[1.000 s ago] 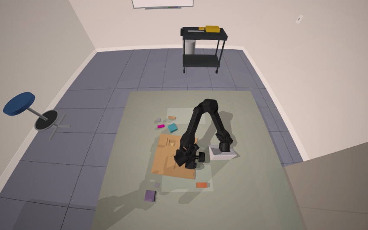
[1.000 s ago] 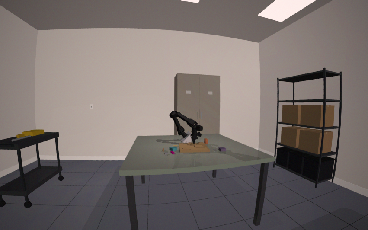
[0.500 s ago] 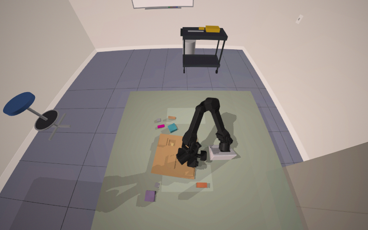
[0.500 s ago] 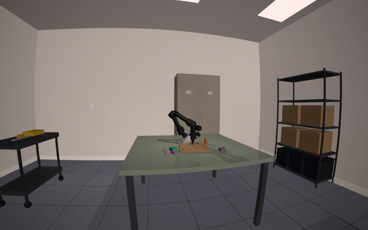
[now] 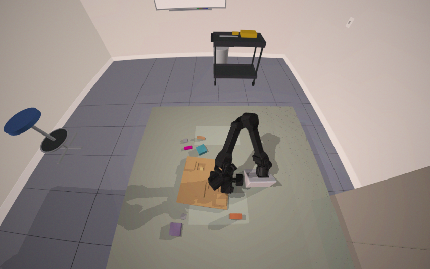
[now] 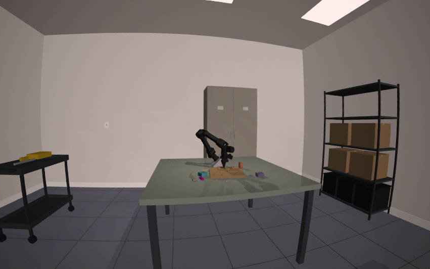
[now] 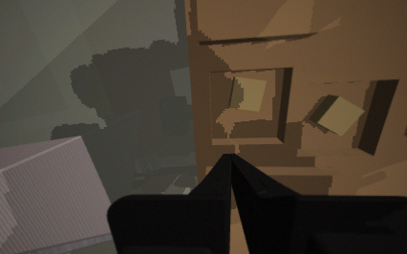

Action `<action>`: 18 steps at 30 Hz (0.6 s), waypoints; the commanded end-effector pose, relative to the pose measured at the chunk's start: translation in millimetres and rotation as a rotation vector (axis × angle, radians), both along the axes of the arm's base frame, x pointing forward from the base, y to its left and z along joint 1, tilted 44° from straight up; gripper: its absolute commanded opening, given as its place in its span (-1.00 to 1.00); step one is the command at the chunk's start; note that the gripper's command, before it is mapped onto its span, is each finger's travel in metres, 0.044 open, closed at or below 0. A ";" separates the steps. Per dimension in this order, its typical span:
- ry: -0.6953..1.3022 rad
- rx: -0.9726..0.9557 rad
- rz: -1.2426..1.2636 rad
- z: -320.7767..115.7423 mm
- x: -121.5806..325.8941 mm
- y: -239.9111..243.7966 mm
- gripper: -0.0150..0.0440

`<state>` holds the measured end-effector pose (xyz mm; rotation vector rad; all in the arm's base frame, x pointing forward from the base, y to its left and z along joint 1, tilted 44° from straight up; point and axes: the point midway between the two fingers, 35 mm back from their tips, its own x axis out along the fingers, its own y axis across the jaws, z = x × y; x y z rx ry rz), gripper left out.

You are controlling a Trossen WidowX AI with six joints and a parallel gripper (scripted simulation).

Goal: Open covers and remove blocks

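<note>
The wooden puzzle board (image 5: 188,187) (image 6: 225,175) (image 7: 250,19) lies on the table. My gripper (image 6: 224,167) (image 7: 228,159) is shut and empty, low over the board; the arm hides its tips in the top view. In the wrist view, one pale yellow block (image 7: 252,95) sits in an uncovered well just beyond the fingertips, and a second yellow block (image 7: 343,116) sits turned in the uncovered well to its right. Another yellow block (image 5: 200,168) shows in a well near the board's far left corner. A raised square piece (image 5: 221,201) lies at the near right corner. Other covers are hard to tell.
Teal (image 5: 201,149) (image 6: 202,174), magenta (image 5: 188,147) and light orange (image 5: 200,137) pieces lie beyond the board. A small yellowish piece (image 6: 204,170) lies beside it. Purple (image 5: 175,229) (image 6: 259,174) and orange (image 5: 235,216) (image 6: 240,165) blocks lie on the near side. The pale arm base (image 5: 259,182) (image 7: 45,191) stands right.
</note>
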<state>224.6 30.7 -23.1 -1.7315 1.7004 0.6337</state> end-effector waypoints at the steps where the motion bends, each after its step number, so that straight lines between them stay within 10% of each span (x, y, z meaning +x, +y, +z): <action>1: -0.005 0.006 -0.002 3.2 0.3 3.9 -0.49; 18: -0.004 0.007 -0.002 18.6 -1.0 19.0 -0.49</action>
